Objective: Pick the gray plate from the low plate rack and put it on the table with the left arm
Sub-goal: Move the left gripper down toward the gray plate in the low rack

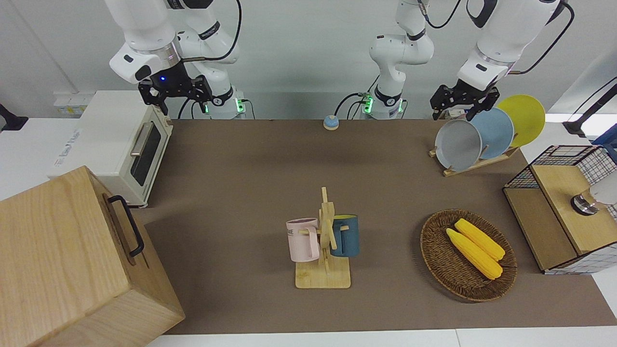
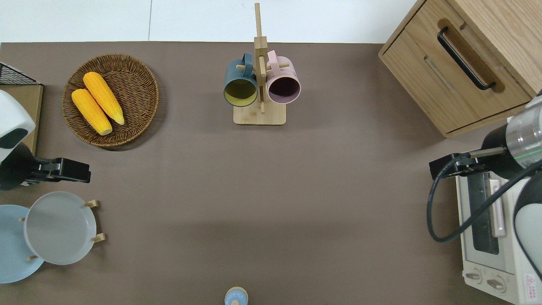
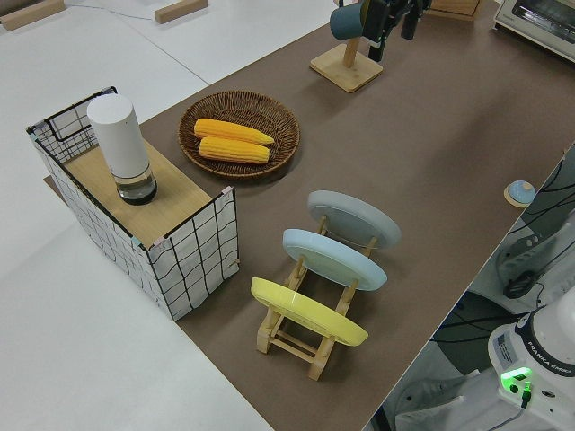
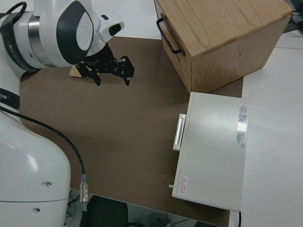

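The gray plate (image 1: 458, 144) (image 2: 59, 226) (image 3: 353, 220) leans in the low plate rack (image 1: 482, 164) (image 3: 296, 337), in the slot farthest from the robots, at the left arm's end of the table (image 1: 250, 183). A light-blue plate (image 1: 499, 130) and a yellow plate (image 1: 525, 118) stand in the slots nearer to the robots. My left gripper (image 1: 462, 108) (image 2: 80, 171) (image 3: 393, 27) hangs open in the air over the brown mat between the gray plate and the corn basket, touching nothing. The right gripper (image 1: 176, 91) (image 4: 111, 71) is parked and open.
A wicker basket (image 1: 434, 260) with two corn cobs lies farther from the robots than the rack. A wire-sided box (image 1: 564, 212) stands at the left arm's table end. A mug stand (image 1: 325, 241) holds two mugs mid-table. A toaster oven (image 1: 125, 144) and a wooden cabinet (image 1: 67, 260) fill the right arm's end.
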`<state>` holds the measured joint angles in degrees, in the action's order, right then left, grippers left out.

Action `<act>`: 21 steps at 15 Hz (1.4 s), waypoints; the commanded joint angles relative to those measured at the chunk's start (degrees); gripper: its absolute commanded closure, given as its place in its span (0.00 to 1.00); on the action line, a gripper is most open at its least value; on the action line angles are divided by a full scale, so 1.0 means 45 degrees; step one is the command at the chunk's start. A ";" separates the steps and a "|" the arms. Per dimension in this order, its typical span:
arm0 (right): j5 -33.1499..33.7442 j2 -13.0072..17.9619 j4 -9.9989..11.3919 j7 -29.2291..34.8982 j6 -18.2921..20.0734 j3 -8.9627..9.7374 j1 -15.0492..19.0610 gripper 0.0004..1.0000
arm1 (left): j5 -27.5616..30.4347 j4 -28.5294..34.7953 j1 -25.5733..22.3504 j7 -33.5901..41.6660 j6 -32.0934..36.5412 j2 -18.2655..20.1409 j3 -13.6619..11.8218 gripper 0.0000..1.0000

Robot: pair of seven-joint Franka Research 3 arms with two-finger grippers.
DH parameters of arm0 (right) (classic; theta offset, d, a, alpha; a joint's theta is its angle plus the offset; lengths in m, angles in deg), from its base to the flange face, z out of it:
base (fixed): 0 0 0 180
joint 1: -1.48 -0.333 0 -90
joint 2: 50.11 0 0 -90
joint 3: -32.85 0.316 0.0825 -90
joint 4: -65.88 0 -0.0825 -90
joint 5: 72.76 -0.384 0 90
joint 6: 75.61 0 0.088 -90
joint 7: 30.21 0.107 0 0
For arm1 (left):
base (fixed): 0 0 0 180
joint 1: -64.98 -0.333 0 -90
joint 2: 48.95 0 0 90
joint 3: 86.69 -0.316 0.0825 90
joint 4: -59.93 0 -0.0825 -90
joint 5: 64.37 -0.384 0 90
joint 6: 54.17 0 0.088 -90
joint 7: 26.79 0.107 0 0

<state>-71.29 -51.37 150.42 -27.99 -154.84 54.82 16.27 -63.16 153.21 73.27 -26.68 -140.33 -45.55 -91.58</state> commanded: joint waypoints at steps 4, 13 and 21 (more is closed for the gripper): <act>0.0082 0.0026 -0.0095 0.0151 0.0145 0.0274 0.0306 0.02 | -0.0014 -0.0142 0.0150 -0.0179 0.0398 0.0046 -0.0085 0.01; 0.0082 0.0026 -0.0095 0.0151 0.0145 0.0255 0.0306 0.02 | -0.0034 0.0285 0.0170 -0.0257 0.0944 0.0415 -0.0085 0.01; 0.0082 0.0026 -0.0095 0.0151 0.0145 0.0274 0.0306 0.02 | -0.0268 0.4403 0.0170 -0.0238 -0.1103 0.3206 -0.0065 0.01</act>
<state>-71.29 -51.37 150.42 -27.99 -154.84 54.82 16.27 -63.33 162.60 73.46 -26.96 -139.56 -38.93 -91.63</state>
